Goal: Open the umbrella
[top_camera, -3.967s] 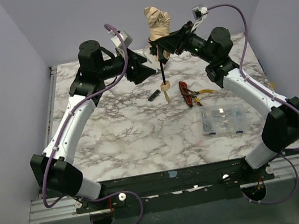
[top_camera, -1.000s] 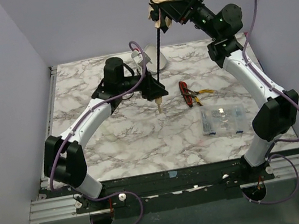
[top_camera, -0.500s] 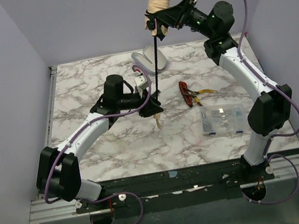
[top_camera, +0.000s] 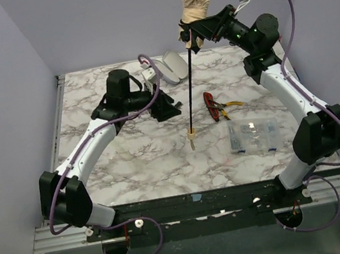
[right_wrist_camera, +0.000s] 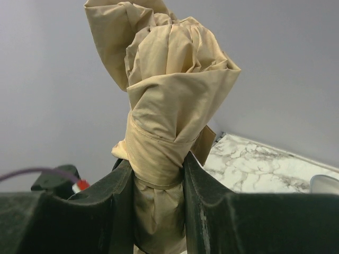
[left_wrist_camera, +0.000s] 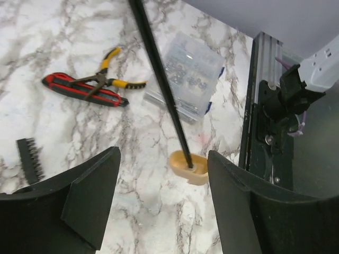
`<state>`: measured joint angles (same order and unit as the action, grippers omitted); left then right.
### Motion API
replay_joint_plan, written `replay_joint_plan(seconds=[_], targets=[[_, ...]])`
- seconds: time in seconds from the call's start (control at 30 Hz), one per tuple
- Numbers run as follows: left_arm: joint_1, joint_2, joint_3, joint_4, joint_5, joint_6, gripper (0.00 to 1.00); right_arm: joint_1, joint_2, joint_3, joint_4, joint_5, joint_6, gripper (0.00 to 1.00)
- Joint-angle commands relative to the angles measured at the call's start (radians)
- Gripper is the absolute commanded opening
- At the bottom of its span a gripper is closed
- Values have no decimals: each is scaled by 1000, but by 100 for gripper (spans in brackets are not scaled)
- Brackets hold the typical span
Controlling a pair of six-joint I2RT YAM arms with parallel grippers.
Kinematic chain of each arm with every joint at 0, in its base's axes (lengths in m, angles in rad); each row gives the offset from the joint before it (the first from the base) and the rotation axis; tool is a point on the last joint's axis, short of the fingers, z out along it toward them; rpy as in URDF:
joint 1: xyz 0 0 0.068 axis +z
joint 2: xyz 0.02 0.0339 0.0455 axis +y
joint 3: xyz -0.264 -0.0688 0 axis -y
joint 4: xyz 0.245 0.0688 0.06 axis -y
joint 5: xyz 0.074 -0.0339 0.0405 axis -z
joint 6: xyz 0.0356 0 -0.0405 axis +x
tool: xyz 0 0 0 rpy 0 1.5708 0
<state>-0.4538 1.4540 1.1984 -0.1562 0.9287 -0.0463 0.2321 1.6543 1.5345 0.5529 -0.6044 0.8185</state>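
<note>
1. Upper centre, the right gripper (top_camera: 192,32) clamps the umbrella (top_camera: 192,2) by its folded canopy (right_wrist_camera: 169,106), held high so the shaft (top_camera: 189,84) hangs down.
2. Mid-frame, the left gripper (top_camera: 168,109) gapes empty beside the handle (top_camera: 192,137), having just finished a pull.

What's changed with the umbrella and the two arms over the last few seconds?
The left gripper has let go of the shaft just above the handle knob and pulled back to the left, jaws open. The shaft, short four seconds ago, is now drawn out long. The right gripper still clamps the folded canopy, held high. The pliers and clear box have not moved.
</note>
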Motion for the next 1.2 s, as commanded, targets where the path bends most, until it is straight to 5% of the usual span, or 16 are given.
replay_joint_plan(seconds=[0.0,0.2,0.57,0.73,1.17], targets=[[97,-58,65,-29,57,-56,69,4,-84,-60,92,-67,-29,0],[211,-64,239,-92,58,-73,75,4,-121,-141,26,-260,-145,0],[216,-22,586,-481,64,291,99,63,-113,32,-391,-454,-623,0],[211,-52,575,-429,37,263,99,123,-44,204,-709,-457,-848,0],[153,-114,560,-542,-29,552,99,271,-17,339,-1184,-317,-1452,0]])
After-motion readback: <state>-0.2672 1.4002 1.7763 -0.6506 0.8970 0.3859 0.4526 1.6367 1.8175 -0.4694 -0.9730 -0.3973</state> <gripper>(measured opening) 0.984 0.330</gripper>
